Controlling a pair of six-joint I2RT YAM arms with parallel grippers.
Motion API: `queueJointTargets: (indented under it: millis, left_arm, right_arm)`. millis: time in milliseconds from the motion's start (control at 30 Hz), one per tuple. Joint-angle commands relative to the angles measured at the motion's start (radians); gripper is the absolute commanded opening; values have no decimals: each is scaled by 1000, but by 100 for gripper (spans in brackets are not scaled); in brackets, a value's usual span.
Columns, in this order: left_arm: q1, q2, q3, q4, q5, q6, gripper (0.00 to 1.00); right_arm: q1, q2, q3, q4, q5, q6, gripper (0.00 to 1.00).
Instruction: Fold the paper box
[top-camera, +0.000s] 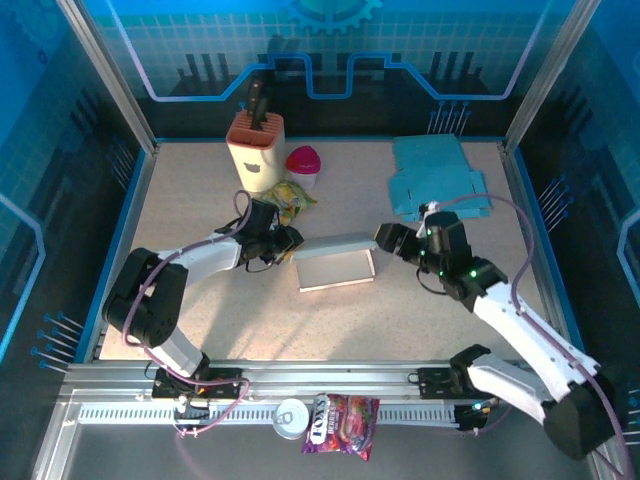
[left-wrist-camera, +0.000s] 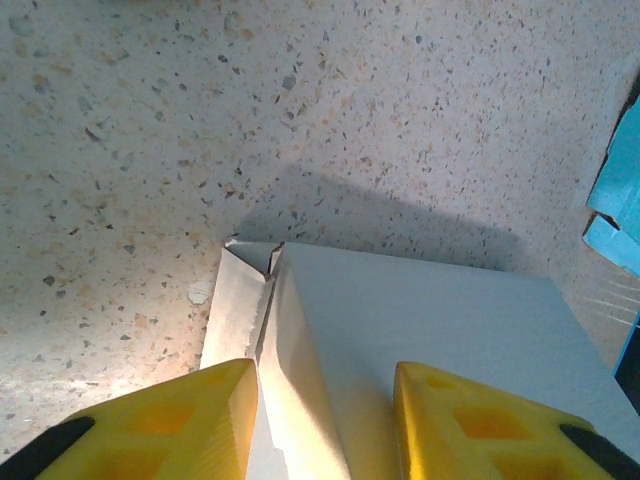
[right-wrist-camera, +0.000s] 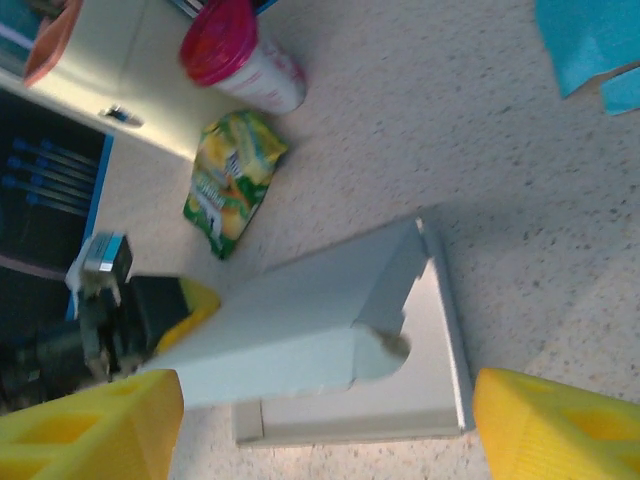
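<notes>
Left tool (top-camera: 288, 241) is partly open at the paper box's left end; right tool (top-camera: 384, 238), spread wide, hovers just beside its right end.

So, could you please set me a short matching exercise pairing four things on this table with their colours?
Things:
1. paper box
2. knife block
3. flat cardboard sheets
4. cup lid

Colours:
A. pink
B. blue
C. white
D. cream with an orange top

Pairs: 1-C, 2-D, 3-B, 4-A
</notes>
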Motion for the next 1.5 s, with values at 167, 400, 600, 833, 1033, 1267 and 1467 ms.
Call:
queueJointTargets:
  millis: [167,400,600,833,1033,1267,1467]
  left_arm:
    - [-22,-13,-7,-37,-40,51,42]
    - [-29,-3,-3,-63,-69,71,43]
    - [-32,1,-5,-64,-70,83,46]
    - [-43,15,-9,-45,-55,93,48]
    - [-52,12,-25,-37,-54,109,49]
    - [-67,-27,-40,-57,-75,145,50]
    - [-91,-60,-78,-45,-68,159,49]
  right_arm:
    - [-53,326,180,-51,-202,-53,71]
    - [-20,471,180,-51,-164,-111,58]
    - [-8,497,116,-13,-141,-130,51]
    - [18,505,79,-14,-86,-157,47]
    - [34,534,71,-22,-43,-186,46]
    - [56,563,72,-19,-7,-200,45]
    - [62,576,66,-13,6,-203,45]
